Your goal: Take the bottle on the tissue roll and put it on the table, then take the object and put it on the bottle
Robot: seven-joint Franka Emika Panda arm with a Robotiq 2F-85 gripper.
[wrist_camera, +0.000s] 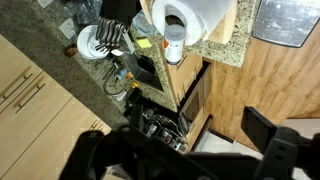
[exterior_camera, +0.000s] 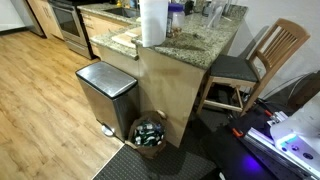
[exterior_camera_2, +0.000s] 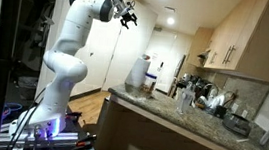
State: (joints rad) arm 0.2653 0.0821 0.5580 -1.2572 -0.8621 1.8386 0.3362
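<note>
The gripper (exterior_camera_2: 128, 17) hangs high above the table (wrist_camera: 40, 50), fingers wide and empty. The bottle (wrist_camera: 175, 42) seems to stand on the roll (wrist_camera: 205, 15); stacking remains.

arm (exterior_camera_2: 70, 40): glossy white, rounded tubular segments | claw (exterior_camera_2: 129, 15): black, two fingers, dark mount

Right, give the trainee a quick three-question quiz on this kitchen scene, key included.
1. True or false: the tool is shut around something.
2. What stands on the floor beside the base of the counter? A) steel pedal bin B) ladder C) paint bucket
3. Fill in: the tissue roll stands on the ____.
Key: 1 false: it hangs open and empty, high above the counter. 2 A. 3 counter.
</note>
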